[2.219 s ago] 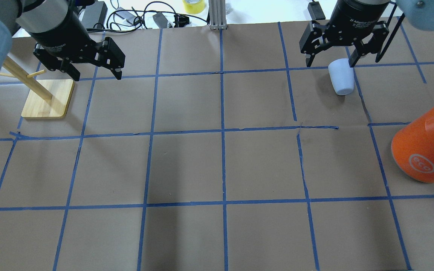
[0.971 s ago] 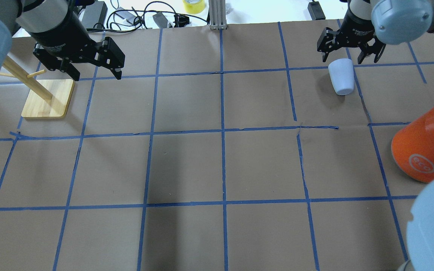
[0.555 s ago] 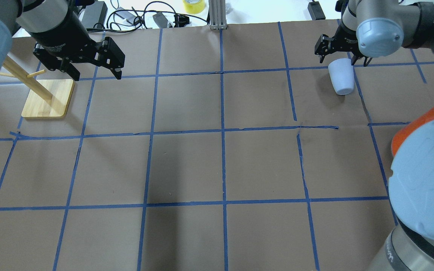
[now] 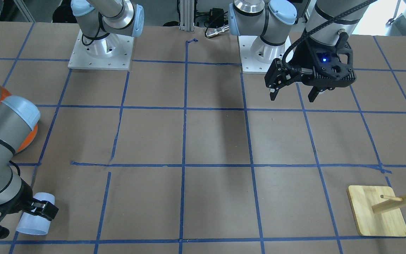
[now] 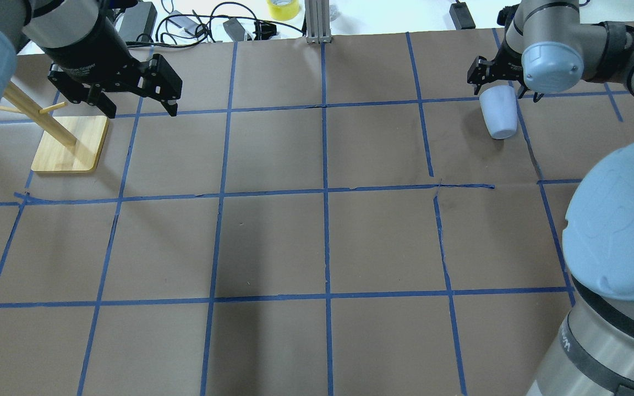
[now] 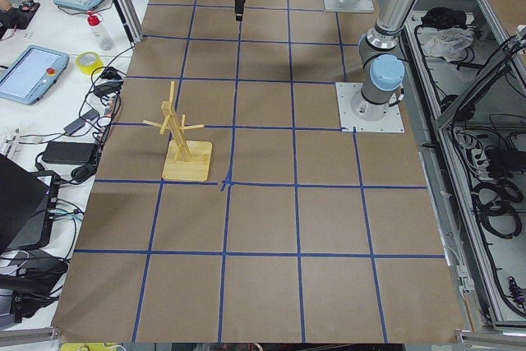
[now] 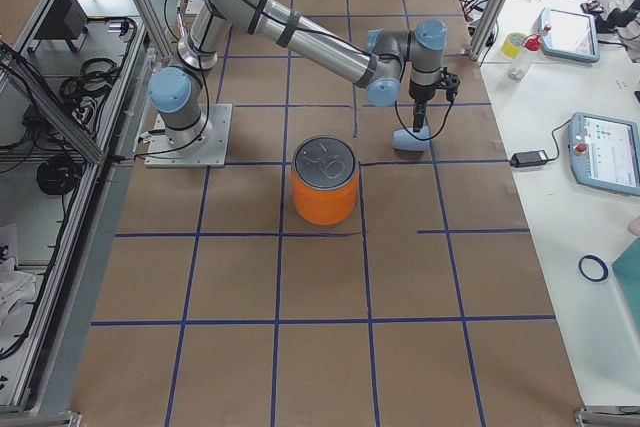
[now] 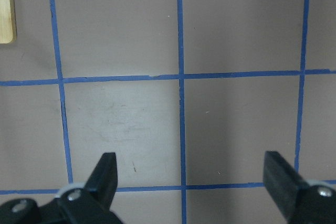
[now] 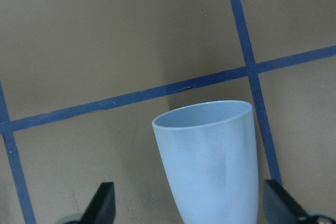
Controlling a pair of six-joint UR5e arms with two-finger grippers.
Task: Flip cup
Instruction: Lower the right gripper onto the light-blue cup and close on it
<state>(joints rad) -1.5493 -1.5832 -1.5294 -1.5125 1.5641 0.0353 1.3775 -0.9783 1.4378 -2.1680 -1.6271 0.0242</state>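
Observation:
The pale blue cup (image 5: pixel 498 113) lies on its side at the far right of the table, rim pointing away from the robot. It also shows in the front view (image 4: pixel 32 220), the right side view (image 7: pixel 408 140) and the right wrist view (image 9: pixel 212 161). My right gripper (image 5: pixel 501 88) is open and low over the cup, one finger (image 9: pixel 102 205) on each side of it, apart from its walls. My left gripper (image 5: pixel 141 107) is open and empty above the far left of the table, also seen in the left wrist view (image 8: pixel 191 182).
A large orange can (image 7: pixel 324 187) stands near the cup on the robot's side; in the overhead view my right elbow (image 5: pixel 619 220) hides it. A wooden peg stand (image 5: pixel 69 146) sits at the far left, just beside my left gripper. Cables and devices lie beyond the far edge.
My right gripper has turned and come down over the cup. The right elbow has swung in over the orange can. The cup and the left arm have not moved.

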